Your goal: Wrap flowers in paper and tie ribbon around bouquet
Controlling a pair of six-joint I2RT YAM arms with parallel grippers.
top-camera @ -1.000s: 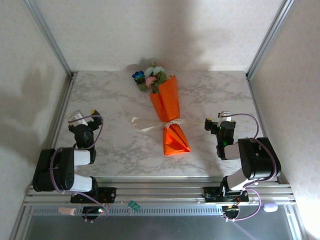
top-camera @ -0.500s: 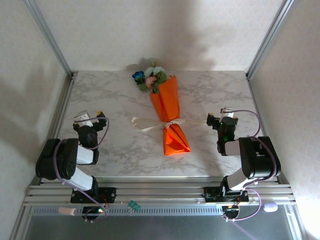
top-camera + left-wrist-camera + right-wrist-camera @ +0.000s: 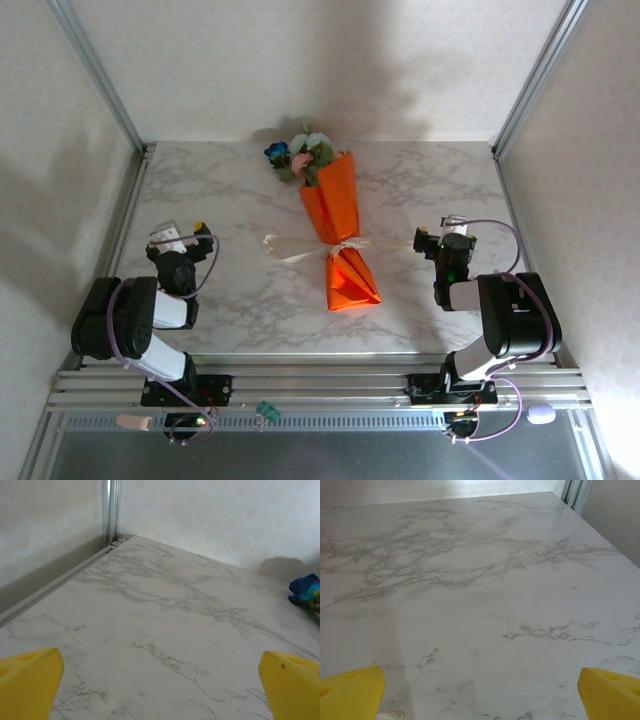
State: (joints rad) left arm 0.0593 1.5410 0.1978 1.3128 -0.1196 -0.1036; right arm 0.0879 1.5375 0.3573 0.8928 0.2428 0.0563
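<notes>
White marble table [image 3: 220, 195] holding an orange bouquet [image 3: 336, 212] lying in the middle, ribbon [image 3: 296, 247] wrapping around it, left gripper [image 3: 182, 233] and right gripper [image 3: 439, 236] sitting spread wide, gripping nothing

One bouquet [image 3: 335, 200], one ribbon [image 3: 295, 248], two grippers: left gripper [image 3: 182, 233], right gripper [image 3: 440, 235].

No text, label, brand or number legible, nothing written to be made out on the bouquet [image 3: 336, 205] or marble table [image 3: 225, 190]
</notes>
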